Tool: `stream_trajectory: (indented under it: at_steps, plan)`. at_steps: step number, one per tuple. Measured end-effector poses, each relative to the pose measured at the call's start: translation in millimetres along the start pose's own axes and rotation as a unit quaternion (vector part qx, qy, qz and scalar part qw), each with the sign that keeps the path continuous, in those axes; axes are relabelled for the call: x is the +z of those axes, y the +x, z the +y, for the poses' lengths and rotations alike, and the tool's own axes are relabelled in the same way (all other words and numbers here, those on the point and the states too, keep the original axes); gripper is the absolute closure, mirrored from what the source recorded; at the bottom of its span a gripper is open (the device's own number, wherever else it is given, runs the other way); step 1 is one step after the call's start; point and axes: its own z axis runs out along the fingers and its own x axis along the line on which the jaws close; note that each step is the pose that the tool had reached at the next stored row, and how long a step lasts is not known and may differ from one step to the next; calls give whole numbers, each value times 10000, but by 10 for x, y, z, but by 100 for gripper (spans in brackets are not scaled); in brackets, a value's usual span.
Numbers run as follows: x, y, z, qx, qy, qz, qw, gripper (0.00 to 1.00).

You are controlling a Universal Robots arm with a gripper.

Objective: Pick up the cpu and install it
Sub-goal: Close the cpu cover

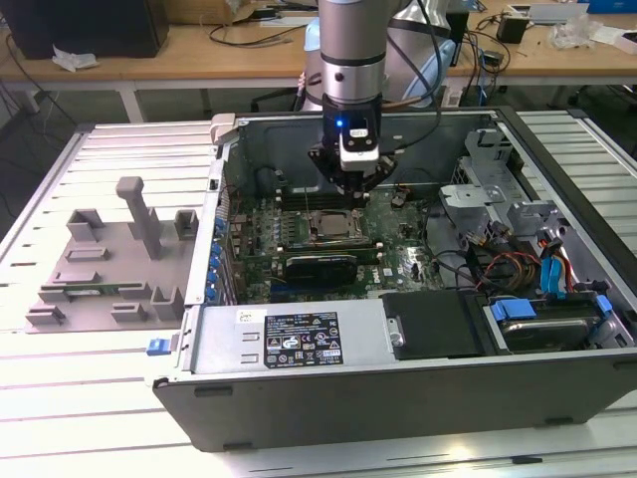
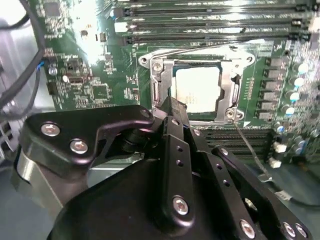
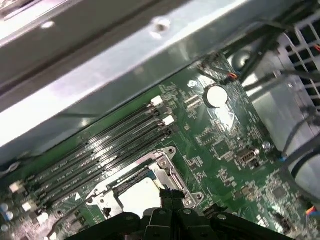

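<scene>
- We see the gripper (image 1: 356,192) hanging on the arm inside the open computer case (image 1: 398,383), directly above the socket frame (image 1: 332,211).
- In both wrist views its fingertips (image 3: 168,193) are drawn narrow, pressed together, with nothing between them.
- The gripper (image 2: 170,105) stands at one edge of the socket; we cannot tell whether it touches the frame.
- The cpu (image 2: 197,90) lies flat inside the socket frame (image 2: 228,95), silvery top up, its edges square to the frame. In the first wrist view the cpu (image 3: 141,196) shows just beside the fingertips.
- Open room: the case has no cover on its upper side, so the space above the socket is free.
- Edges: the memory slots (image 2: 210,22) run parallel to one side of the socket, just beside it. Beyond them, in the first wrist view, rises the grey case wall (image 3: 125,65).
- A thin wire lever (image 2: 246,142) slants off one socket corner.
- Obstructions: a metal drive cage (image 1: 493,199) and a bundle of cables (image 1: 518,264) fill the case at the exterior view's right, well apart from the socket.
- A grey tray (image 1: 100,284) with blocky posts lies on the slatted table (image 1: 60,418), outside the case at the exterior view's left.
</scene>
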Motion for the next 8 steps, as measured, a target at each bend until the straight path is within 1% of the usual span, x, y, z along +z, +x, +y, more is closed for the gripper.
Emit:
stream_trajectory:
  at_steps: [2,4,5,7,8]
  plan:
    - [0,0,0,-206,-15,-5,9998,89]
    - [1,0,0,-467,-33,-11,9989,89]
    - [1,0,0,-549,-39,-13,9985,89]
    - [2,0,0,-754,-54,-18,9971,89]
    - [3,0,0,-969,-69,-24,9953,89]
